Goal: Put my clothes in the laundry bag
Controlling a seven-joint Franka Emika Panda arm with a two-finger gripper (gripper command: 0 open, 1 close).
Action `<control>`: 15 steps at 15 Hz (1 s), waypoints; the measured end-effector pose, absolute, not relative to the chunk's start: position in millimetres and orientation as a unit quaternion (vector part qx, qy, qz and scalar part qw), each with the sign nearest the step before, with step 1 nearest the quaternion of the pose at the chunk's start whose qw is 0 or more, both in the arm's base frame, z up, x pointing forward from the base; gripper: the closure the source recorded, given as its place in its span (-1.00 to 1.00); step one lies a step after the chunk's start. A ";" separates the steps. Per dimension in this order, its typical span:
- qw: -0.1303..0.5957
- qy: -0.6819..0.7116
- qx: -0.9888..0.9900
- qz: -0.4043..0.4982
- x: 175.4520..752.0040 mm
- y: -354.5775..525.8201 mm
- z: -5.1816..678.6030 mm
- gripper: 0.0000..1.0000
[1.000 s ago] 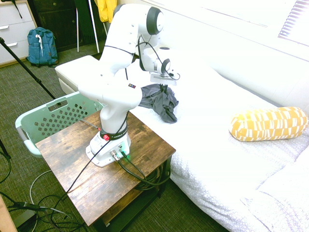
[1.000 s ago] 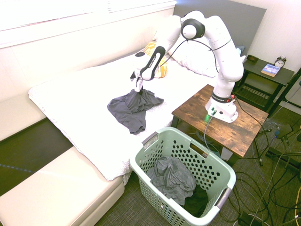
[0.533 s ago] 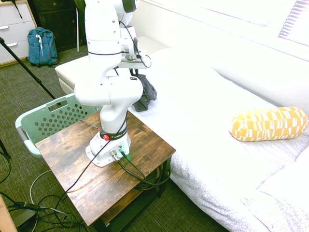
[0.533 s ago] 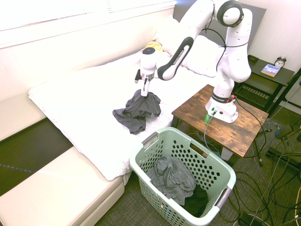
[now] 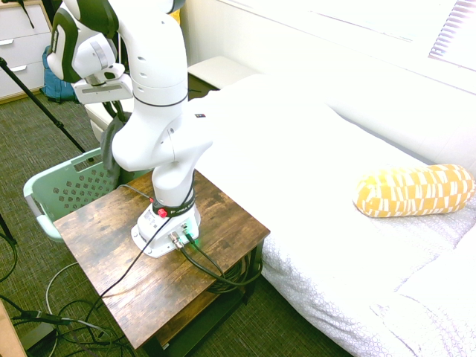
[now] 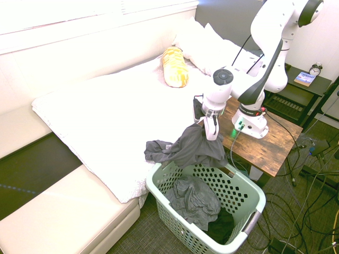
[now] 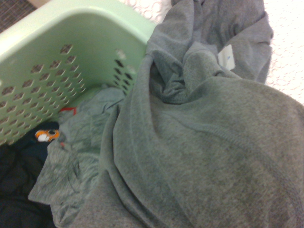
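Final garment in transit.
Jaws [image 6: 211,132] clamped on charcoal garment [image 6: 193,148], over the 11 o'clock rim of laundry basket [image 6: 248,191]; grey clothing [image 6: 194,201] already inside; release remains.

Gripper [image 5: 117,111] at 10 o'clock, grey garment [image 5: 111,143] hanging below it by the laundry basket [image 5: 67,190] at 9 o'clock, wood-top table [image 5: 149,275] at 7, bed [image 5: 297,186] across the right, yellow-white bolster [image 5: 415,191] on it at 3, blue backpack [image 5: 56,80] partly hidden at 10.
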State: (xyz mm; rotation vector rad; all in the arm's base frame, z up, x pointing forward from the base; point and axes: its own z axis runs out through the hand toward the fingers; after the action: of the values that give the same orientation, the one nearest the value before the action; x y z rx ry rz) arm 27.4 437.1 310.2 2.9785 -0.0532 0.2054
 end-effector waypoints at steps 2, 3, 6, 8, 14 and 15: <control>0.089 -0.026 0.994 0.058 39.7 442.4 289.7 1.00; 0.099 -0.023 0.994 0.052 40.4 444.0 279.4 -1.00; 0.121 -0.013 0.992 0.039 34.4 446.0 256.7 -1.00; 0.126 -0.009 0.991 0.038 32.5 446.7 250.6 -1.00; 0.130 -0.019 0.991 0.039 47.5 444.8 245.9 -1.00; 0.130 -0.018 0.991 0.039 46.6 444.7 245.7 -1.00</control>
State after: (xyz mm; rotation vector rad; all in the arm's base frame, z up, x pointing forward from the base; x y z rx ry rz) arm 46.6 444.7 245.7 2.8773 -0.0517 0.1143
